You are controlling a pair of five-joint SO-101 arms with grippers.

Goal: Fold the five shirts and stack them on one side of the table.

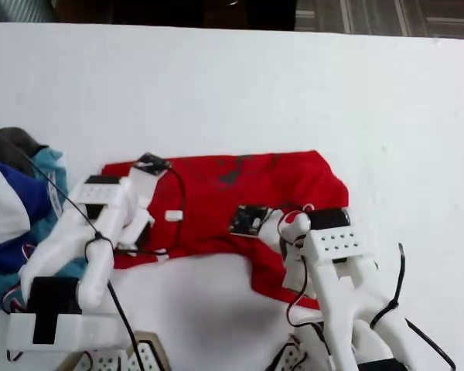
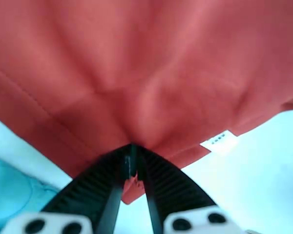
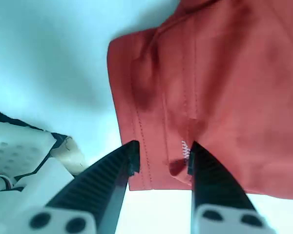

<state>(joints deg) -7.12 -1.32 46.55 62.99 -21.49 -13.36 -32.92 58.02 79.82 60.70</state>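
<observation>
A red shirt lies spread across the middle of the white table, with a dark print near its far edge. My left gripper is shut on a pinch of the red shirt at its near-left hem, close to a white label. In the high view the left gripper sits over the shirt's left part. My right gripper stands open, its fingers straddling a stitched hem of the red shirt. From above, the right gripper is over the shirt's near-right part.
A loose pile of other shirts, teal, blue, white and dark grey, lies at the table's left edge; its teal cloth shows by the left gripper. Both arm bases stand at the near edge. The far and right parts of the table are bare.
</observation>
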